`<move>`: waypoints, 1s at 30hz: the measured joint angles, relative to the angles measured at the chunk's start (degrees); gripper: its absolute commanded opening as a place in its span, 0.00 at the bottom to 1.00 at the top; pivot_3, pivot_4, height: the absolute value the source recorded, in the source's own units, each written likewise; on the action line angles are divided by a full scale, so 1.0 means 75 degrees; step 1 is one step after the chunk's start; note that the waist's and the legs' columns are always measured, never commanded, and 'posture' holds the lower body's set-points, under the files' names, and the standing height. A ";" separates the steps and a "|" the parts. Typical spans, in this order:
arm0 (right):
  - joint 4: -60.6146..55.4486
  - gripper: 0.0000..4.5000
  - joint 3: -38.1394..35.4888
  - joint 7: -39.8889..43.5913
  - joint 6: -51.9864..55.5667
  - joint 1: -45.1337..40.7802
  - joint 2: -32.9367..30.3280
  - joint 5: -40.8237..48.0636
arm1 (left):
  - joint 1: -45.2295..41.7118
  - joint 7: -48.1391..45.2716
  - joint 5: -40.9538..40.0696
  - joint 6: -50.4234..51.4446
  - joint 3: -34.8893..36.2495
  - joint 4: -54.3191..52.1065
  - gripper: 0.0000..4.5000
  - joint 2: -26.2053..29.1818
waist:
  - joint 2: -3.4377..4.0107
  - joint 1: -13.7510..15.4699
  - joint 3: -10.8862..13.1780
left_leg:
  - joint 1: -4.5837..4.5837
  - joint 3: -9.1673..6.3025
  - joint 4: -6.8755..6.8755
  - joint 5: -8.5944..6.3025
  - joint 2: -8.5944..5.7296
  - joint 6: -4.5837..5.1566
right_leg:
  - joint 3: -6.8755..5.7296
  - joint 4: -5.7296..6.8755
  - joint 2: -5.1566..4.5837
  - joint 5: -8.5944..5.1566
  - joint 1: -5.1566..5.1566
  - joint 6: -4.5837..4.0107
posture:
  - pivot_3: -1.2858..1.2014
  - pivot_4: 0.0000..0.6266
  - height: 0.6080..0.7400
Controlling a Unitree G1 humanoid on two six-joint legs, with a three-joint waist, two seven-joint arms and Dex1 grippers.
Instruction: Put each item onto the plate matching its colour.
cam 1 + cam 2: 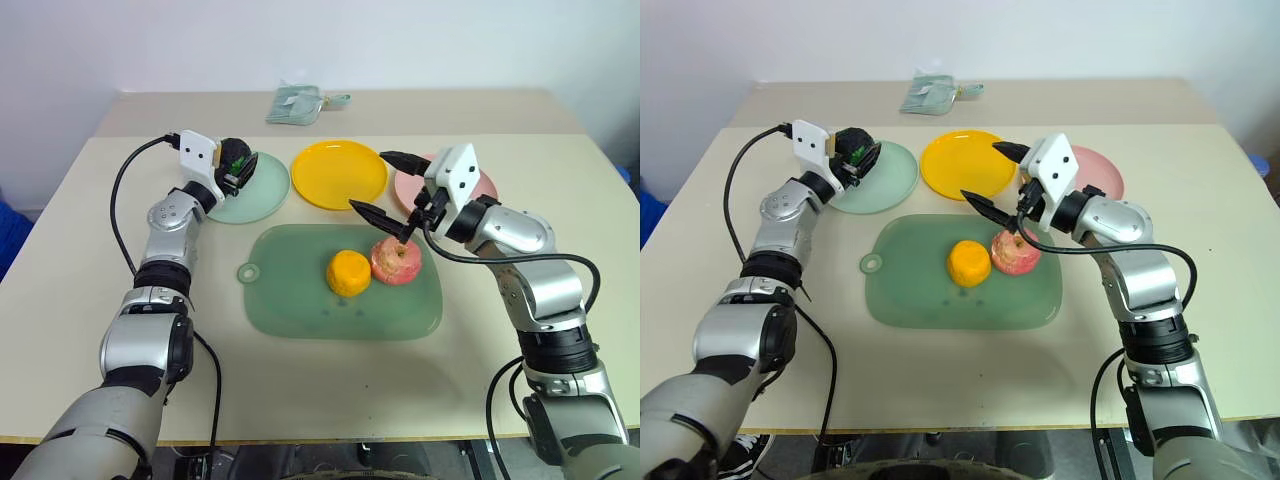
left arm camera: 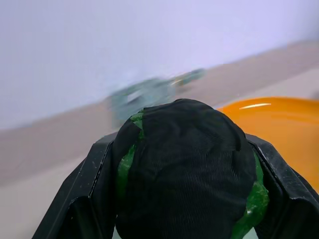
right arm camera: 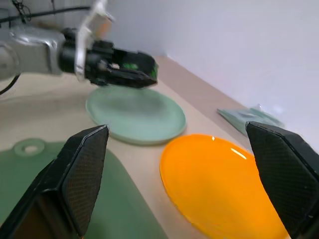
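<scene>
Now the left gripper (image 1: pixel 238 165), clamped on the vegetable (image 1: pixel 236 153), hovers over the green plate (image 1: pixel 262 193) near the table's far edge; lower it gently before letting go. Right gripper (image 1: pixel 388 184) gapes above the apple (image 1: pixel 396 262).

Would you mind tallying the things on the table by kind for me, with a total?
Plates: 3 (mint green plate, yellow plate, pink plate)
Foods: 3 (dark green vegetable, orange, apple)
Cutting boards: 1 (green cutting board)
Dustpans: 1 (dustpan)
Total: 8
</scene>
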 measured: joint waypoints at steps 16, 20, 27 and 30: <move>0.0021 1.00 0.0264 -0.0210 0.0416 -0.0058 0.0412 -0.0216 | -0.0502 -0.0354 0.0019 -0.0172 0.0267 0.0704 0.99 -0.0014 | -0.0002 -0.0035 0.0000 | -0.0002 0.0002 0.0002 0.0001 -0.0004 -0.0001 | 0.0000 0.0010 -0.0001 0.0000 -0.0007 0.0001 | 0.52 0.24 1.00; -0.0862 1.00 0.0241 0.0764 0.0901 0.0415 -0.0280 0.0589 | 0.0501 -0.3453 -0.1433 0.0375 0.0360 -0.1480 0.99 0.0203 | -0.0001 -0.0108 -0.0001 | -0.0016 0.0003 0.0002 0.0000 -0.0002 0.0000 | 0.0002 -0.0002 -0.0007 0.0000 -0.0010 0.0000 | 0.52 0.24 1.00; -0.1074 1.00 0.0835 0.1185 0.1332 0.0504 -0.0773 0.0236 | 0.2906 -0.6662 -0.3214 0.3349 0.0084 -0.5130 0.99 0.1740 | 0.0004 -0.0363 0.0000 | -0.0006 -0.0003 -0.0008 -0.0011 0.0013 0.0018 | 0.0005 0.0018 0.0004 -0.0002 -0.0018 -0.0004 | 0.52 0.24 1.00; -0.1080 1.00 0.1537 0.1319 0.1408 0.0397 -0.0995 -0.0262 | 0.3647 -0.7030 -0.3308 0.3702 0.0066 -0.6047 0.99 0.2202 | 0.0005 -0.0320 0.0000 | -0.0004 -0.0003 -0.0005 -0.0013 0.0011 0.0020 | 0.0005 0.0015 0.0002 -0.0002 -0.0013 -0.0005 | 0.52 0.24 1.00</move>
